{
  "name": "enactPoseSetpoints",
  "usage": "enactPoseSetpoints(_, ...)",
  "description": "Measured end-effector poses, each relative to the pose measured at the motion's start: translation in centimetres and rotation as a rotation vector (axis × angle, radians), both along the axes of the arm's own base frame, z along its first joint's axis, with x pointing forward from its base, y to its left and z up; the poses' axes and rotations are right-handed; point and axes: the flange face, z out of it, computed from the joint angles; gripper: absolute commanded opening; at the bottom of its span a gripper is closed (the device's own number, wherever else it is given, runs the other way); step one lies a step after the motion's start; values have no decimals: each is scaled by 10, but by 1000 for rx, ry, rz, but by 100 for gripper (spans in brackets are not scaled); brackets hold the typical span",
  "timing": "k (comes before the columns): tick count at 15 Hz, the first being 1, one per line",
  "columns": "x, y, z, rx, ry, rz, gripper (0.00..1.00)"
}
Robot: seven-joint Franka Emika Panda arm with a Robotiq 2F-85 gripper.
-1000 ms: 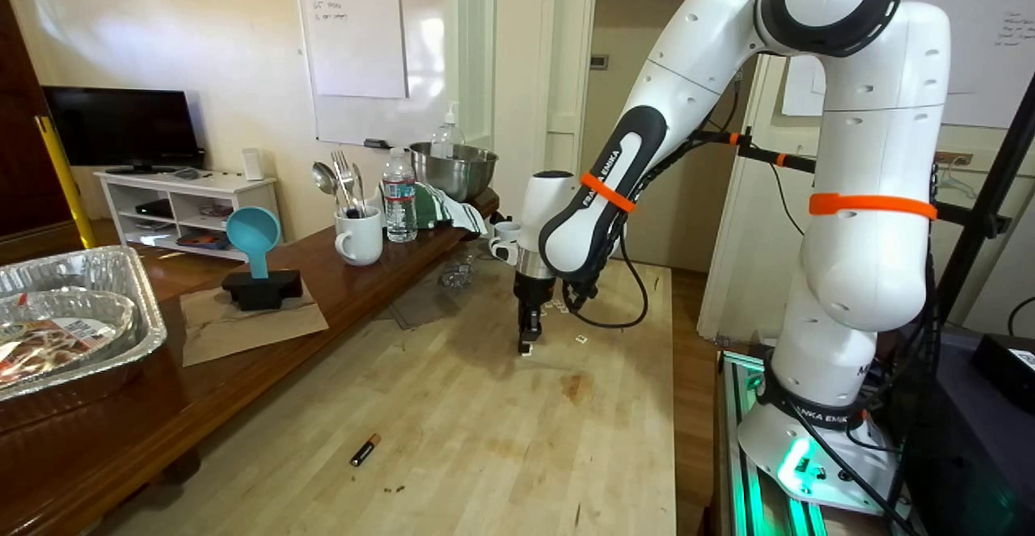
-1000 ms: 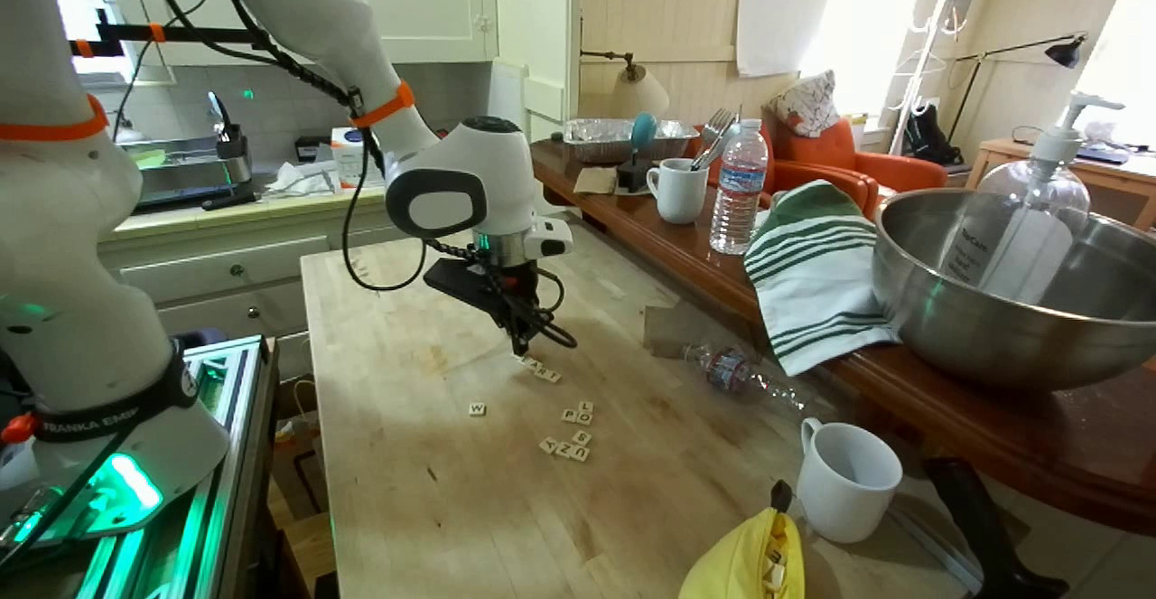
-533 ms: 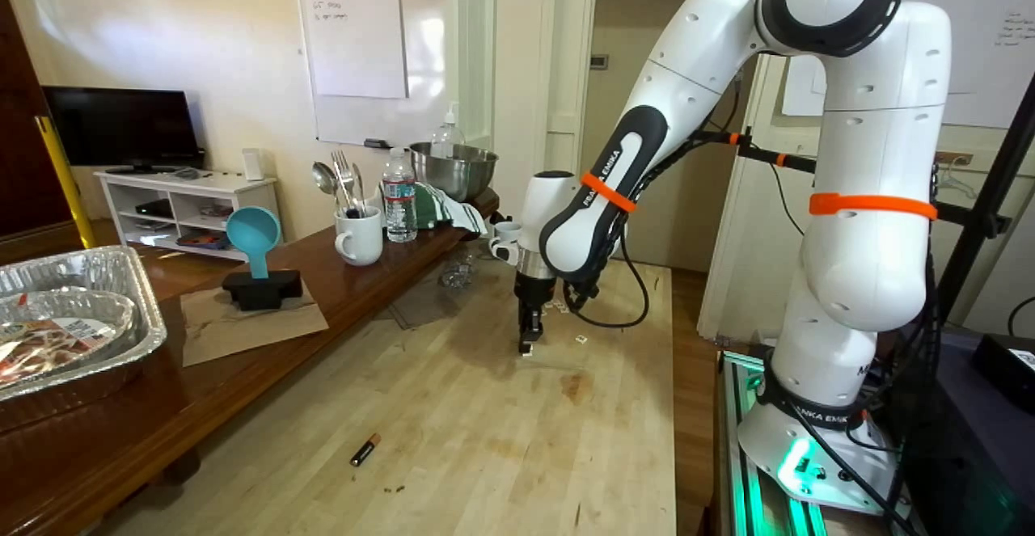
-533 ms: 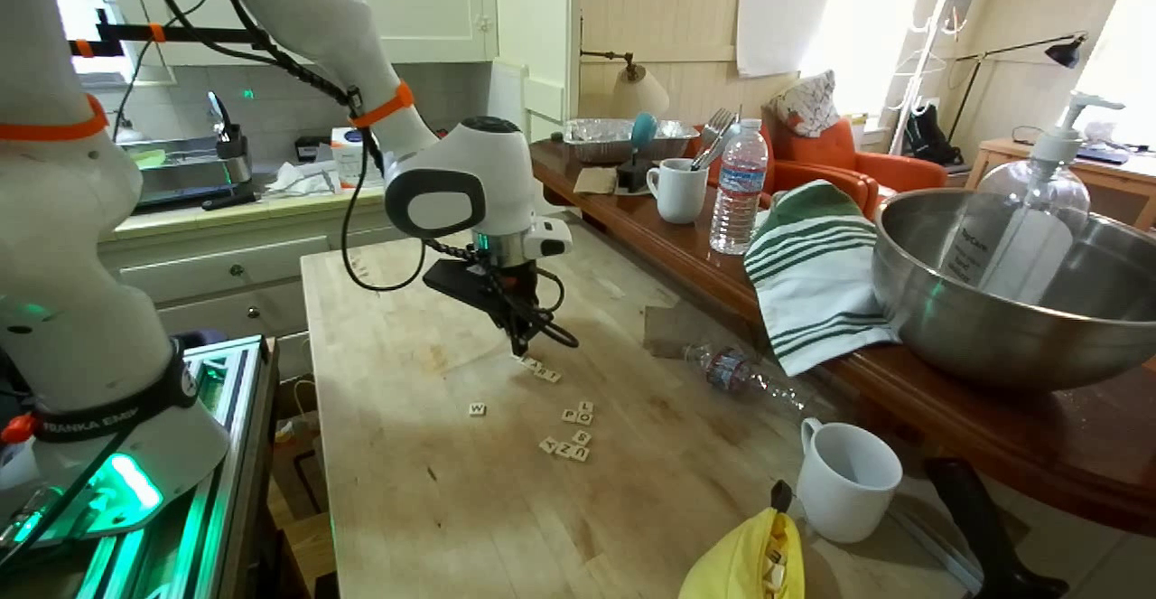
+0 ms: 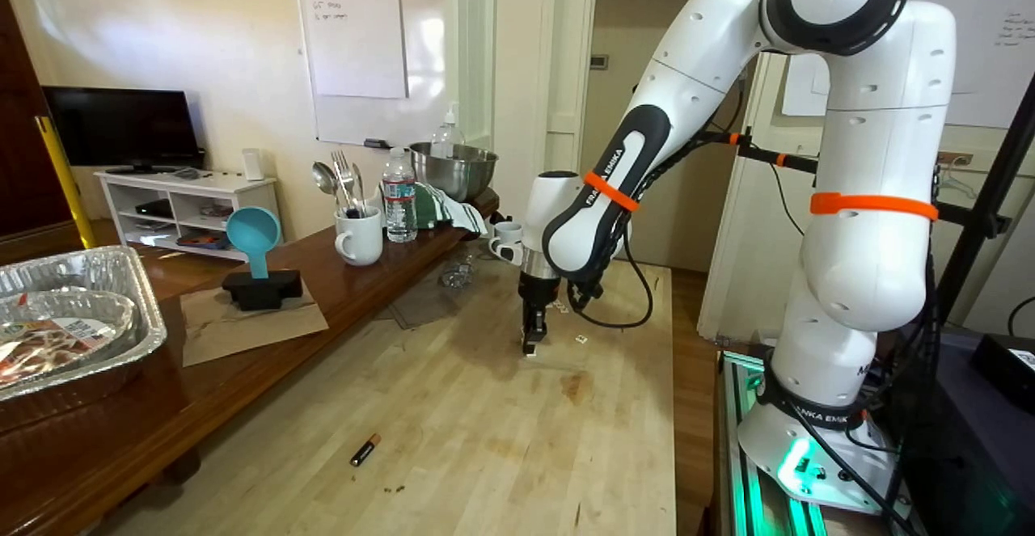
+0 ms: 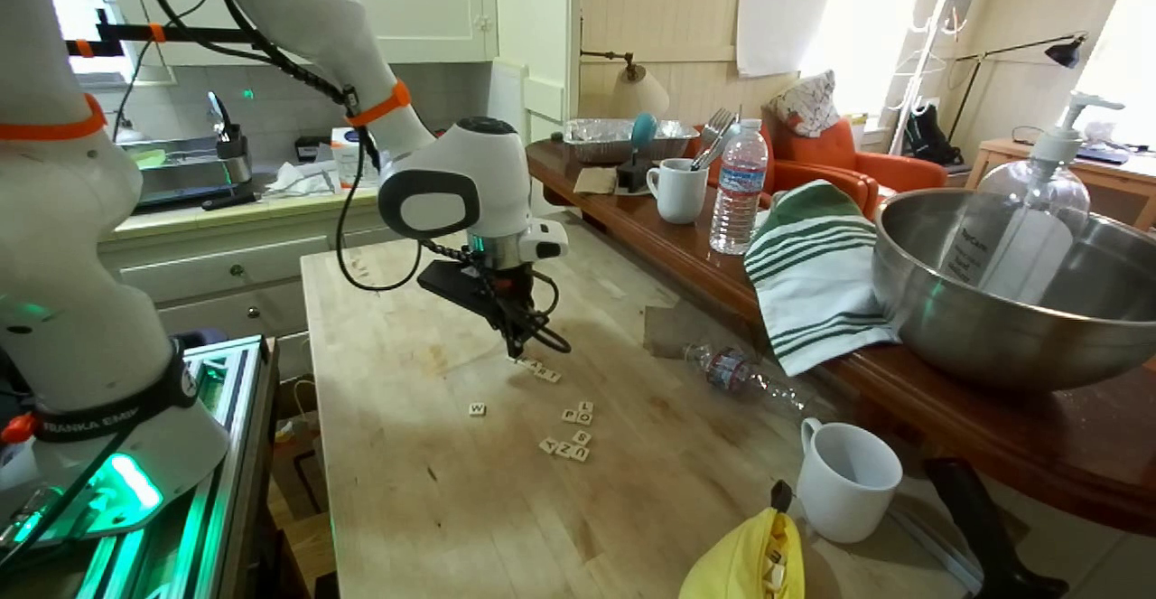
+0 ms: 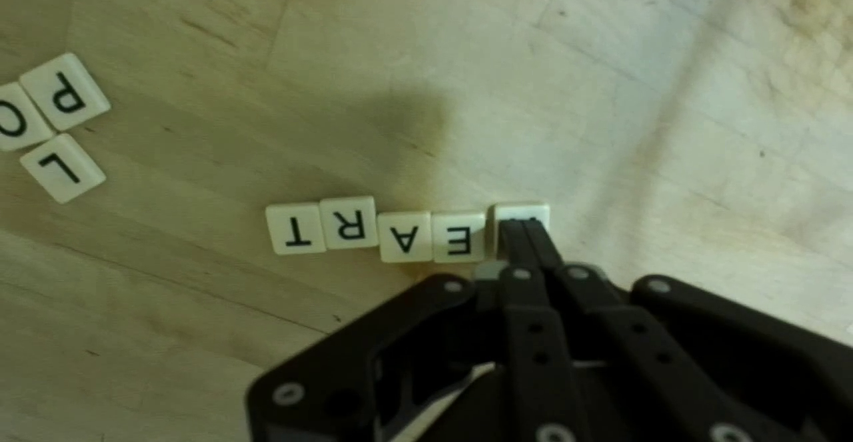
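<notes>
My gripper (image 7: 522,223) has its two black fingertips closed together. They point down onto a white letter tile (image 7: 522,210) and hide most of its face, so its letter cannot be read. A narrow gap parts this tile from a row of tiles: E (image 7: 458,237), A (image 7: 405,237), R (image 7: 348,222) and T (image 7: 296,229), upside down in the wrist view. In both exterior views the gripper (image 5: 531,346) (image 6: 515,350) is low at the wooden table, its tips at the end of the tile row (image 6: 540,369).
Tiles P (image 7: 64,92), O and L lie beside the row. A W tile (image 6: 477,409) lies alone, and another tile group (image 6: 564,448) is nearby. A battery (image 5: 365,449), crushed bottle (image 6: 741,375), white mug (image 6: 849,480) and yellow pouch (image 6: 750,558) are on the table.
In the last half second the gripper has shifted slightly, away from the raised brown counter. The tile under its tips appears to have shifted with it. Other tiles look unmoved.
</notes>
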Motion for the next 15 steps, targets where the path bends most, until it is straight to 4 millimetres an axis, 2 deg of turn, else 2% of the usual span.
enactPoseSetpoints(15,1,-2,0,3,-11,-15,0)
